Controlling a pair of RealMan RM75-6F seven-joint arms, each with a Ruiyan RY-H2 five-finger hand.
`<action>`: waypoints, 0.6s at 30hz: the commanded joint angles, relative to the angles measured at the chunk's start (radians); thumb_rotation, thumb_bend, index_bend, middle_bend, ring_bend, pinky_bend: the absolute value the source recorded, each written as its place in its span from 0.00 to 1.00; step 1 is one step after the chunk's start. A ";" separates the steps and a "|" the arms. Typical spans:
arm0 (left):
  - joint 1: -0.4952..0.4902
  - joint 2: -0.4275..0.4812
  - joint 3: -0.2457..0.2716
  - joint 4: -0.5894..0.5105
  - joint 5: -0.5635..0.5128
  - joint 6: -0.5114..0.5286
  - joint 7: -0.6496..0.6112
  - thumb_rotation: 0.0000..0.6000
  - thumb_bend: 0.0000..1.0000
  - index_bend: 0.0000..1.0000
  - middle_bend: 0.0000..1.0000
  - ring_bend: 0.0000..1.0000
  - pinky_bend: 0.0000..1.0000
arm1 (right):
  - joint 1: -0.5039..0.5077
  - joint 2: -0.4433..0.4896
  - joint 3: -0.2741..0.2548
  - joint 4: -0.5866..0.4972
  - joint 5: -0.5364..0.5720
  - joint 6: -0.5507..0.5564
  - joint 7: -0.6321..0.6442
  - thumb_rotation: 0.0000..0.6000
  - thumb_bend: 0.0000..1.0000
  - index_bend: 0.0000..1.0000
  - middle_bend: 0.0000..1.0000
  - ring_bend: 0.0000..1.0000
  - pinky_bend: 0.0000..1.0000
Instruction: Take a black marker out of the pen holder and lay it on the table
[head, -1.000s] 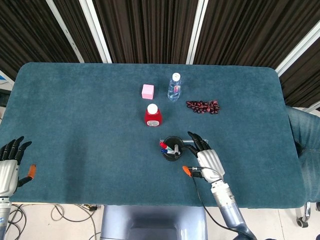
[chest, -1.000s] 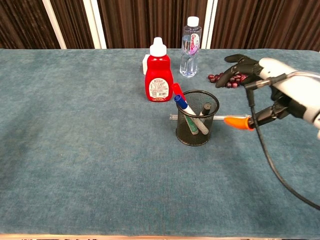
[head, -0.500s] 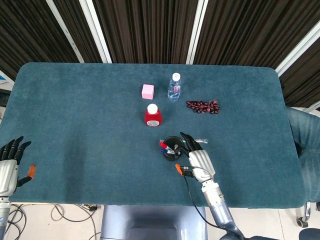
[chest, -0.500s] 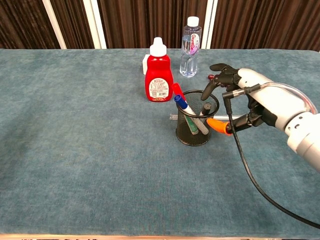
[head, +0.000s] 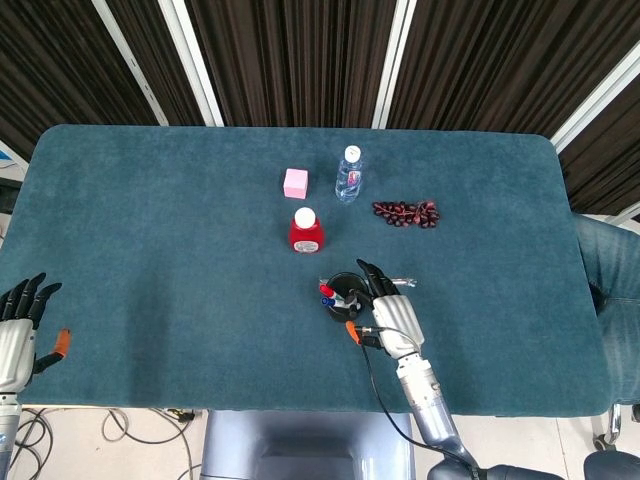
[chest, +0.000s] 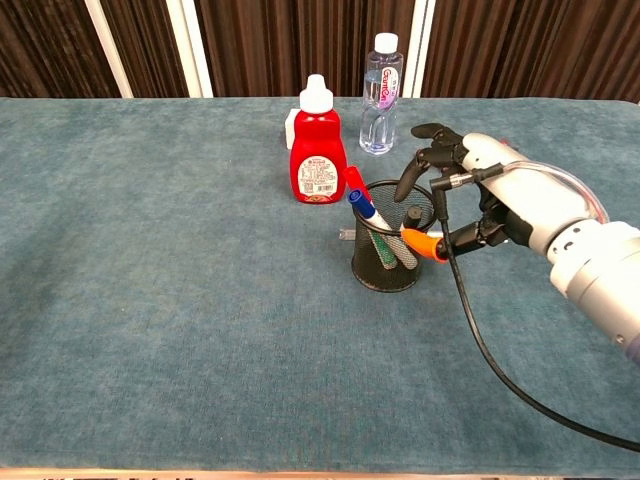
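The black mesh pen holder (head: 343, 298) (chest: 381, 268) stands near the table's front, right of centre. It holds a red-capped marker (chest: 355, 183), a blue-capped one (chest: 360, 204) and a black-capped marker (chest: 412, 213) leaning at its right side. My right hand (head: 393, 315) (chest: 490, 195) is at the holder's right. Its dark fingers reach over the rim just above the black cap. Its orange-tipped thumb (chest: 420, 241) lies against the holder's outer wall. Nothing is gripped. My left hand (head: 18, 330) hovers at the table's front left corner, fingers spread, holding nothing.
A red bottle with a white cap (head: 306, 232) (chest: 318, 150) stands just behind the holder. Farther back are a pink cube (head: 295, 182), a water bottle (head: 349, 174) (chest: 382, 95) and dark red grapes (head: 406, 212). A clear stick (head: 398, 281) lies behind the holder. A cable (chest: 500, 370) trails from my right hand.
My right hand has moved left to the holder; its fingers now hang over the rim and its thumb has reached the holder's wall. The left hand has stayed put.
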 joint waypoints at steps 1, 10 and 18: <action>0.000 0.000 0.000 0.000 0.000 -0.001 0.000 1.00 0.41 0.15 0.04 0.03 0.08 | 0.002 -0.007 -0.001 0.008 0.001 0.006 -0.001 1.00 0.39 0.46 0.00 0.01 0.17; 0.000 0.001 0.001 0.000 0.000 0.000 -0.001 1.00 0.41 0.15 0.04 0.03 0.08 | 0.006 -0.012 0.000 0.025 0.012 0.005 0.006 1.00 0.42 0.48 0.00 0.01 0.17; 0.000 0.001 0.001 0.000 -0.001 -0.001 0.000 1.00 0.41 0.15 0.04 0.03 0.08 | 0.003 -0.013 -0.004 0.033 0.014 0.013 0.017 1.00 0.47 0.50 0.00 0.01 0.17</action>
